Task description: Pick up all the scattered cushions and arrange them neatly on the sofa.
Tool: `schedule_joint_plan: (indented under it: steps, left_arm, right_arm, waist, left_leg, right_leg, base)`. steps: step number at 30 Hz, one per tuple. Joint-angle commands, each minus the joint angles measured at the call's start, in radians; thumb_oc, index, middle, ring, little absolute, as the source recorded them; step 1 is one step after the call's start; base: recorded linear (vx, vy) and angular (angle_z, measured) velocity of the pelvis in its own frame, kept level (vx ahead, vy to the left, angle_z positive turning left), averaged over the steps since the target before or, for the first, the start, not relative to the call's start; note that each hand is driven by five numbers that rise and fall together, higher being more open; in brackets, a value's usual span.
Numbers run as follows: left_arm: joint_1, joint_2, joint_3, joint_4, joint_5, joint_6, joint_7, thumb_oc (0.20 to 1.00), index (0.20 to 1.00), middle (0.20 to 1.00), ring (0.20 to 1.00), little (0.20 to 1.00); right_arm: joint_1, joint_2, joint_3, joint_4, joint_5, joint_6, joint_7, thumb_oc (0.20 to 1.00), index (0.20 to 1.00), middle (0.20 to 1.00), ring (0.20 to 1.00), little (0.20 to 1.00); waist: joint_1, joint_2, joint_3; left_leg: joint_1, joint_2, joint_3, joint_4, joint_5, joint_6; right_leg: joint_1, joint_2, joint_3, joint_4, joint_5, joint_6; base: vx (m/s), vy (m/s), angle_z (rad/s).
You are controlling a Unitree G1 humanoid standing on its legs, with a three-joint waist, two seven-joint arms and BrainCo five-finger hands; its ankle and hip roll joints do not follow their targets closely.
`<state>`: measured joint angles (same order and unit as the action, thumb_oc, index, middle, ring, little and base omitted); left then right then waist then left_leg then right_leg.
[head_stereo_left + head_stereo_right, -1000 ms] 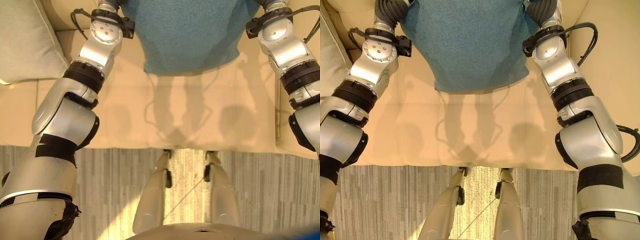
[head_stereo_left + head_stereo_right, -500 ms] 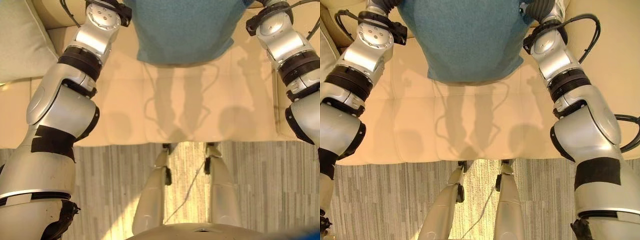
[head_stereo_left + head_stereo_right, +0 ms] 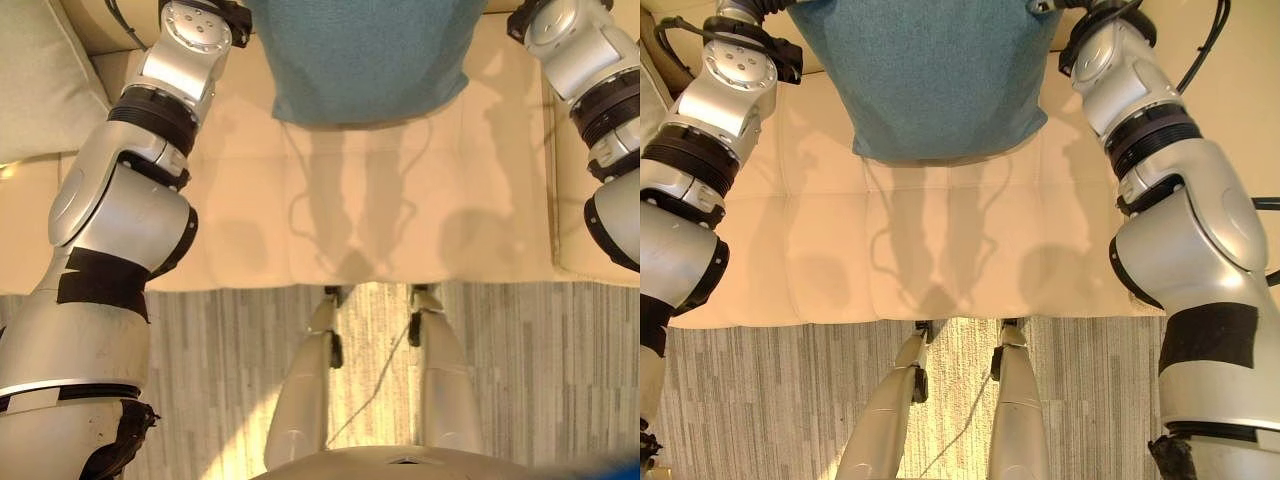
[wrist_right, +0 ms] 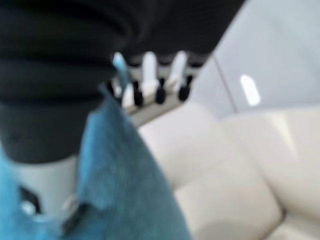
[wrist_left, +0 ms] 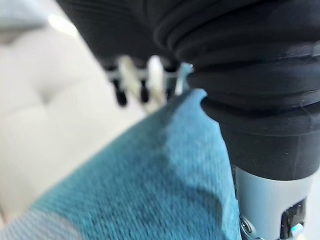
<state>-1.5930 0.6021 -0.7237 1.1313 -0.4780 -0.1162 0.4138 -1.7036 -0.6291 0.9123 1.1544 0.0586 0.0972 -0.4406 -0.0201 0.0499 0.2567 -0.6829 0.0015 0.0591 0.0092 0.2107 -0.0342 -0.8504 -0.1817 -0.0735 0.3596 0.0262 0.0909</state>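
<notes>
Teal woven fabric cushion (image 3: 365, 55) stands on the cream leather sofa (image 3: 940, 250), let go between the straight-fingered left hand (image 5: 150, 82) and right hand (image 4: 150, 75).

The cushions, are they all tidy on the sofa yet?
Yes, those in view are. One pale beige cushion already rests on the cream leather sofa, at the robot's left. The teal woven cushion is released, resting on the seat between the left hand and right hand. Drawing the hands away is left; whether others remain cannot be told.

no readable text, labels or numbers
</notes>
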Motion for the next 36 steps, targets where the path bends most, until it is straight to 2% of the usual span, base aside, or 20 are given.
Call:
schedule_joint_plan:
  steps: [1, 6, 8, 9, 12, 16, 18, 19, 20, 22, 23, 24, 25, 26, 28, 29, 31, 32, 33, 36]
  left_arm:
    - [-0.133, 0.015, 0.042, 0.08, 0.073, -0.018, 0.083, 1.0, 1.0, 1.0, 1.0, 1.0]
    - [-0.134, 0.059, 0.056, 0.096, 0.09, -0.002, 0.091, 1.0, 1.0, 1.0, 1.0, 1.0]
    - [-0.119, 0.112, 0.057, 0.097, 0.081, -0.003, 0.074, 1.0, 1.0, 1.0, 1.0, 1.0]
    - [-0.119, 0.112, 0.057, 0.097, 0.081, -0.003, 0.074, 1.0, 1.0, 1.0, 1.0, 1.0]
    - [-0.053, 0.181, 0.089, 0.054, 0.046, -0.025, 0.064, 1.0, 1.0, 1.0, 1.0, 1.0]
    - [0.146, 0.283, 0.189, -0.214, 0.001, -0.097, 0.053, 1.0, 1.0, 1.0, 1.0, 1.0]
    - [0.338, 0.326, 0.295, -0.415, -0.008, -0.136, 0.047, 1.0, 1.0, 1.0, 1.0, 1.0]
    - [0.35, 0.326, 0.301, -0.424, -0.005, -0.134, 0.048, 1.0, 1.0, 1.0, 1.0, 1.0]
    - [0.563, 0.342, 0.428, -0.609, 0.014, -0.158, 0.039, 1.0, 1.0, 1.0, 1.0, 1.0]
    - [0.768, 0.304, 0.547, -0.733, 0.028, -0.176, 0.01, 1.0, 1.0, 1.0, 1.0, 1.0]
    - [0.776, 0.304, 0.55, -0.74, 0.03, -0.174, 0.011, 1.0, 1.0, 1.0, 1.0, 1.0]
    - [0.974, 0.261, 0.644, -0.87, 0.093, -0.177, -0.033, 1.0, 1.0, 1.0, 1.0, 1.0]
    - [0.982, 0.26, 0.644, -0.879, 0.096, -0.174, -0.032, 1.0, 1.0, 1.0, 1.0, 1.0]
    - [1.07, 0.231, 0.692, -0.919, 0.128, -0.176, -0.048, 1.0, 1.0, 1.0, 1.0, 1.0]
    - [1.247, 0.121, 0.747, -0.999, 0.179, -0.159, -0.095, 1.0, 1.0, 1.0, 1.0, 1.0]
    - [1.389, 0.043, 0.795, -1.036, 0.224, -0.141, -0.14, 1.0, 1.0, 1.0, 1.0, 1.0]
    - [1.496, -0.048, 0.81, -0.983, 0.255, -0.115, -0.18, 1.0, 1.0, 1.0, 1.0, 1.0]
    - [1.496, -0.048, 0.81, -0.983, 0.255, -0.115, -0.18, 1.0, 1.0, 1.0, 1.0, 1.0]
    - [1.566, -0.114, 0.813, -0.901, 0.264, -0.085, -0.213, 1.0, 1.0, 1.0, 1.0, 1.0]
    - [1.649, -0.181, 0.794, -0.695, 0.306, -0.045, -0.266, 1.0, 1.0, 1.0, 1.0, 1.0]
  right_arm:
    - [-0.116, -0.026, 0.013, 0.096, -0.062, 0.013, -0.089, 1.0, 1.0, 1.0, 1.0, 1.0]
    - [-0.116, -0.07, 0.021, 0.118, -0.058, 0.028, -0.083, 1.0, 1.0, 1.0, 1.0, 1.0]
    - [-0.1, -0.113, 0.024, 0.13, -0.039, 0.03, -0.063, 1.0, 1.0, 1.0, 1.0, 1.0]
    - [-0.1, -0.112, 0.024, 0.13, -0.039, 0.03, -0.063, 1.0, 1.0, 1.0, 1.0, 1.0]
    - [-0.036, -0.177, -0.027, 0.088, 0.026, 0.008, -0.065, 1.0, 1.0, 1.0, 1.0, 1.0]
    - [0.148, -0.277, -0.146, -0.142, 0.092, -0.046, -0.062, 1.0, 1.0, 1.0, 1.0, 1.0]
    - [0.303, -0.321, -0.236, -0.331, 0.092, -0.085, -0.055, 1.0, 1.0, 1.0, 1.0, 1.0]
    - [0.314, -0.322, -0.242, -0.339, 0.089, -0.083, -0.055, 1.0, 1.0, 1.0, 1.0, 1.0]
    - [0.488, -0.354, -0.362, -0.494, 0.088, -0.136, -0.044, 1.0, 1.0, 1.0, 1.0, 1.0]
    - [0.688, -0.348, -0.514, -0.621, 0.115, -0.197, -0.013, 1.0, 1.0, 1.0, 1.0, 1.0]
    - [0.698, -0.347, -0.52, -0.628, 0.113, -0.195, -0.013, 1.0, 1.0, 1.0, 1.0, 1.0]
    - [0.911, -0.314, -0.667, -0.736, 0.155, -0.251, 0.062, 1.0, 1.0, 1.0, 1.0, 1.0]
    - [0.926, -0.314, -0.677, -0.746, 0.153, -0.249, 0.063, 1.0, 1.0, 1.0, 1.0, 1.0]
    - [1.007, -0.285, -0.732, -0.79, 0.147, -0.266, 0.098, 1.0, 1.0, 1.0, 1.0, 1.0]
    - [1.192, -0.223, -0.832, -0.886, 0.085, -0.28, 0.153, 1.0, 1.0, 1.0, 1.0, 1.0]
    - [1.333, -0.155, -0.919, -0.955, 0.036, -0.281, 0.2, 1.0, 1.0, 1.0, 1.0, 1.0]
    - [1.451, -0.087, -0.954, -0.952, -0.025, -0.275, 0.24, 1.0, 1.0, 1.0, 1.0, 1.0]
    - [1.452, -0.087, -0.954, -0.953, -0.025, -0.275, 0.24, 1.0, 1.0, 1.0, 1.0, 1.0]
    - [1.518, -0.034, -0.961, -0.917, -0.06, -0.265, 0.265, 1.0, 1.0, 1.0, 1.0, 1.0]
    - [1.609, 0.018, -0.951, -0.804, -0.134, -0.245, 0.291, 1.0, 1.0, 1.0, 1.0, 1.0]
  waist:
    - [0.012, -0.049, -0.069]
    - [0.014, -0.049, -0.078]
    - [0.016, -0.051, -0.083]
    - [0.016, -0.051, -0.083]
    - [0.019, -0.052, -0.087]
    - [0.02, -0.051, -0.09]
    - [0.02, -0.055, -0.095]
    - [0.018, -0.056, -0.1]
    - [0.021, -0.058, -0.105]
    - [0.021, -0.059, -0.11]
    - [0.019, -0.061, -0.114]
    - [0.02, -0.059, -0.122]
    - [0.02, -0.062, -0.127]
    - [0.019, -0.061, -0.128]
    - [0.022, -0.059, -0.144]
    - [0.023, -0.057, -0.152]
    - [0.026, -0.057, -0.156]
    - [0.026, -0.058, -0.157]
    - [0.03, -0.057, -0.162]
    - [0.031, -0.057, -0.176]
  left_leg:
    - [0.053, 0.007, 0.015, 0.106, -0.149, -0.067]
    - [0.077, 0.006, 0.012, 0.093, -0.149, -0.068]
    - [0.099, 0.006, 0.011, 0.089, -0.151, -0.069]
    - [0.1, 0.006, 0.011, 0.088, -0.151, -0.069]
    - [0.128, 0.007, 0.013, 0.08, -0.154, -0.069]
    - [0.172, 0.009, 0.015, 0.062, -0.159, -0.067]
    - [0.204, 0.009, 0.016, 0.056, -0.166, -0.065]
    - [0.203, 0.007, 0.016, 0.055, -0.161, -0.064]
    - [0.237, 0.008, 0.019, 0.049, -0.171, -0.062]
    - [0.278, 0.014, 0.02, 0.044, -0.184, -0.062]
    - [0.277, 0.012, 0.02, 0.042, -0.179, -0.061]
    - [0.326, 0.019, 0.019, 0.027, -0.19, -0.062]
    - [0.325, 0.017, 0.018, 0.024, -0.184, -0.061]
    - [0.336, 0.02, 0.019, 0.022, -0.187, -0.061]
    - [0.384, 0.025, 0.015, 0.007, -0.193, -0.062]
    - [0.42, 0.032, 0.013, 0.005, -0.202, -0.061]
    - [0.457, 0.039, 0.01, 0.008, -0.213, -0.061]
    - [0.457, 0.039, 0.01, 0.007, -0.212, -0.06]
    - [0.486, 0.043, 0.01, 0.013, -0.224, -0.058]
    - [0.526, 0.048, 0.007, 0.013, -0.225, -0.054]
  right_leg:
    - [0.25, -0.037, -0.068, -0.389, 0.178, 0.123]
    - [0.271, -0.035, -0.072, -0.391, 0.172, 0.122]
    - [0.291, -0.034, -0.073, -0.39, 0.167, 0.12]
    - [0.292, -0.034, -0.073, -0.39, 0.167, 0.12]
    - [0.321, -0.033, -0.08, -0.394, 0.16, 0.117]
    - [0.361, -0.032, -0.083, -0.395, 0.144, 0.111]
    - [0.39, -0.032, -0.087, -0.395, 0.133, 0.108]
    - [0.388, -0.034, -0.088, -0.396, 0.136, 0.108]
    - [0.424, -0.034, -0.093, -0.398, 0.124, 0.107]
    - [0.469, -0.032, -0.102, -0.401, 0.108, 0.104]
    - [0.468, -0.034, -0.102, -0.402, 0.112, 0.104]
    - [0.514, -0.032, -0.11, -0.408, 0.096, 0.104]
    - [0.513, -0.034, -0.111, -0.41, 0.1, 0.104]
    - [0.526, -0.036, -0.113, -0.41, 0.097, 0.105]
    - [0.571, -0.035, -0.123, -0.414, 0.08, 0.104]
    - [0.609, -0.036, -0.13, -0.416, 0.067, 0.101]
    - [0.648, -0.033, -0.139, -0.416, 0.056, 0.098]
    - [0.648, -0.033, -0.139, -0.416, 0.057, 0.098]
    - [0.678, -0.027, -0.143, -0.412, 0.042, 0.093]
    - [0.717, -0.023, -0.151, -0.404, 0.03, 0.09]
  base:
    - [0.0, 0.0, 0.0]
    - [0.02, -0.003, 0.06]
    - [0.03, 0.005, 0.06]
    - [0.02, 0.003, 0.06]
    - [0.01, -0.002, 0.01]
    - [0.03, -0.008, 0.02]
    - [0.06, -0.025, 0.02]
    - [0.07, -0.023, -0.01]
    - [0.09, -0.034, 0.0]
    - [0.1, -0.034, 0.0]
    - [0.12, -0.014, 0.03]
    - [0.07, -0.008, 0.06]
    - [0.12, -0.013, 0.04]
    - [0.08, -0.013, 0.04]
    - [0.14, -0.035, 0.02]
    - [0.13, -0.053, 0.01]
    - [0.07, -0.045, 0.06]
    - [0.02, -0.045, 0.07]
    - [0.03, -0.049, 0.03]
    - [-0.01, -0.041, 0.01]
